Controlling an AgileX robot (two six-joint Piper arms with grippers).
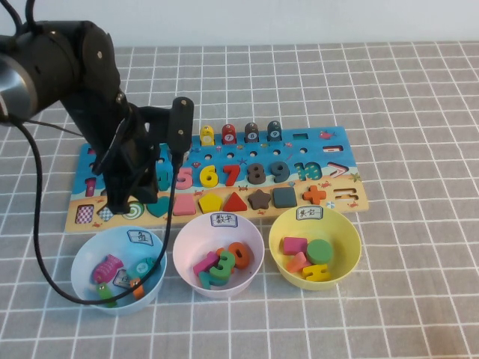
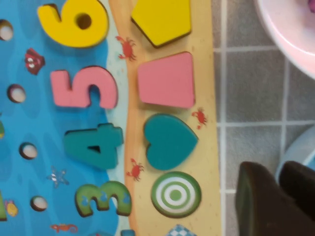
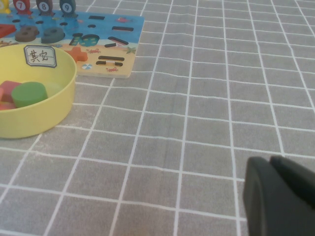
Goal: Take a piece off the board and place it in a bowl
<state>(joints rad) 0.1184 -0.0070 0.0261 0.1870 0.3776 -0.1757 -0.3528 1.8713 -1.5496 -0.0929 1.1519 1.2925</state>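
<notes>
The left claw [image 1: 120, 200], pressed together, hangs above the teal heart [image 2: 169, 141] on the board [image 1: 340, 200], ready to grab. The right claw [image 3: 275, 194], also together, waits over the tabletop [image 3: 206, 123].

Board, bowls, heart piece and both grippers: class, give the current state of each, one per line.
board: flat on table, several slots vacant.
teal heart: seated in its slot.
yellow bowl: upright, holds blocks.
pink bowl: upright, holds numbers.
left gripper: shut, above the board's near edge.
right gripper: shut, parked away from the board.
</notes>
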